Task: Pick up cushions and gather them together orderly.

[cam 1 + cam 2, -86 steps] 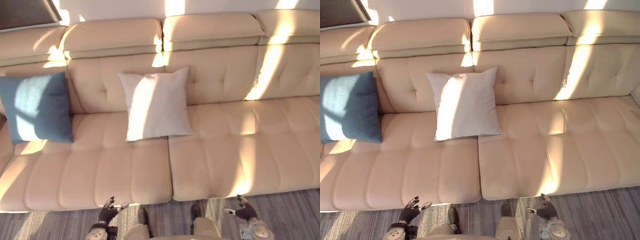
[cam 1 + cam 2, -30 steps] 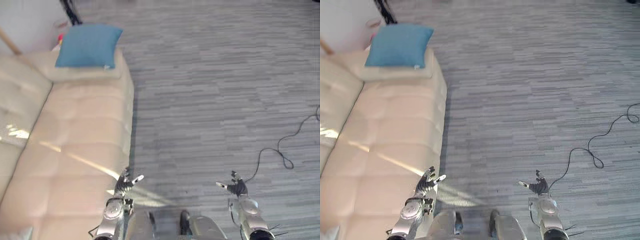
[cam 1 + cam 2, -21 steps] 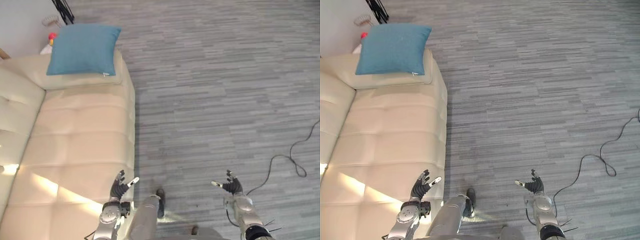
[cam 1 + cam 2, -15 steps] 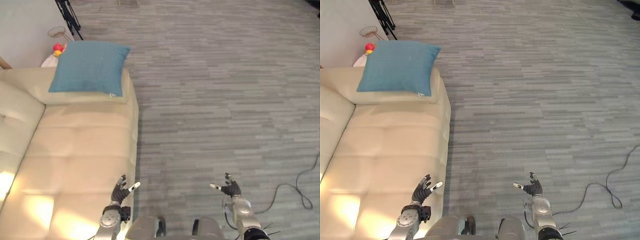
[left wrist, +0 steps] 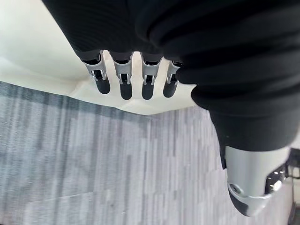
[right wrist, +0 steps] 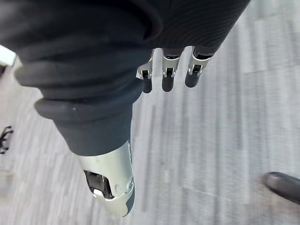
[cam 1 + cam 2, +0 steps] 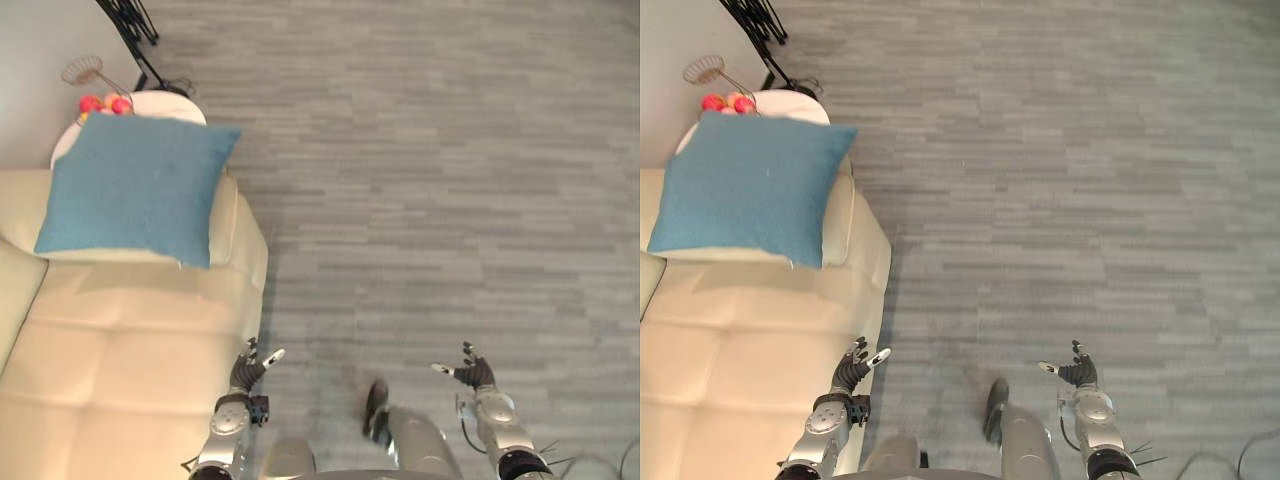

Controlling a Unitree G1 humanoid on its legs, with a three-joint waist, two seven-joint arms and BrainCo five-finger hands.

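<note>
From the head views, at 9 down to 7 o'clock: cream sofa [image 7: 130, 360], seat tufted in panels, its raised end up toward 10. On that end at 10 o'clock, blue cushion [image 7: 130, 190], lying flat and a little askew, untouched, well apart from both hands. Just beyond it toward 11, round white table [image 7: 170, 104], near edge hidden under the cushion's far side; on top, red and orange balls [image 7: 100, 103], too small to tell what kind, with a wire dish [image 7: 80, 71] beside them. Further toward 11, black tripod [image 7: 128, 22], legs alone in view. From 12 round to 5, grey striped floor [image 7: 430, 180]. At 7 o'clock, left hand [image 7: 246, 370], hovering at the sofa's front edge, just where cream meets floor; in the wrist view, fingers [image 5: 122, 82] straight and side by side, thumb [image 5: 248, 187] held out apart from them, nothing in the grasp and nothing touched. At 5 o'clock, right hand [image 7: 471, 373], over bare floor, well away from the sofa; fingers [image 6: 168, 70] likewise straight in a row, thumb [image 6: 110, 180] splayed off to one side, palm empty. Cushion at 11 o'clock from the left hand, at 10 from the right.
</note>
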